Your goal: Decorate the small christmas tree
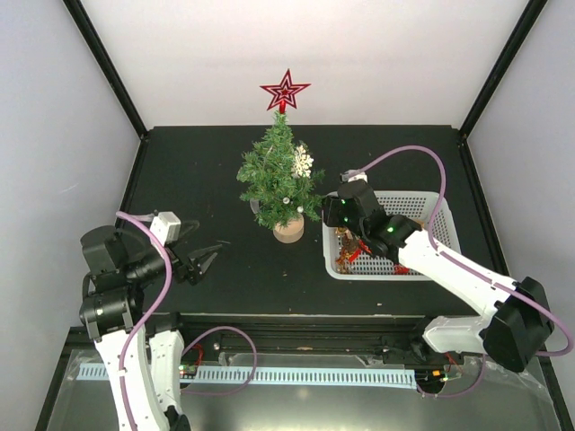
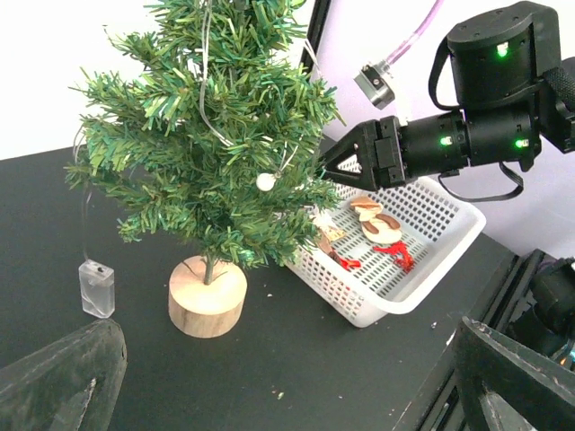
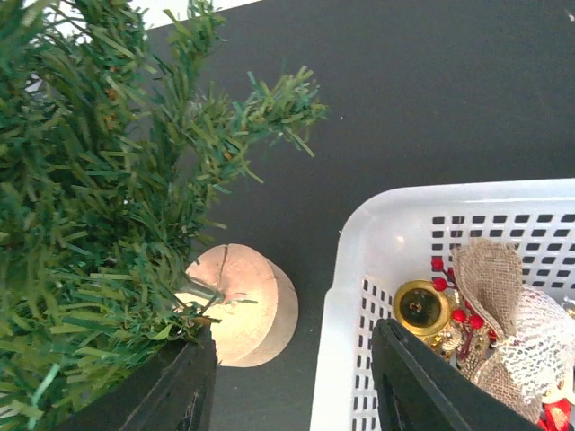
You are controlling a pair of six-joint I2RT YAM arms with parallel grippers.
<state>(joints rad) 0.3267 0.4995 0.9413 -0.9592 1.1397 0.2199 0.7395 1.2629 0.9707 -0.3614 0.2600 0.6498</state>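
Top external — left fingers [image 1: 207,259] splayed wide and empty over the dark surface [image 1: 252,280]. The small christmas tree [image 1: 280,180] stands upright beyond them to the right, well apart, with a red star [image 1: 285,92] on top.
Left wrist — right fingers [image 2: 355,145] just beside the tree's lower branches, above the white basket [image 2: 395,301].
Right wrist — right fingers parted, gripping nothing. The tree's wooden base [image 3: 243,305] lies just ahead of one finger, and a gold bell [image 3: 420,307] in the basket just ahead of the other.

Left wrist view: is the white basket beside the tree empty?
No, the white basket holds several decorations, some with red ribbon, lying on its floor.
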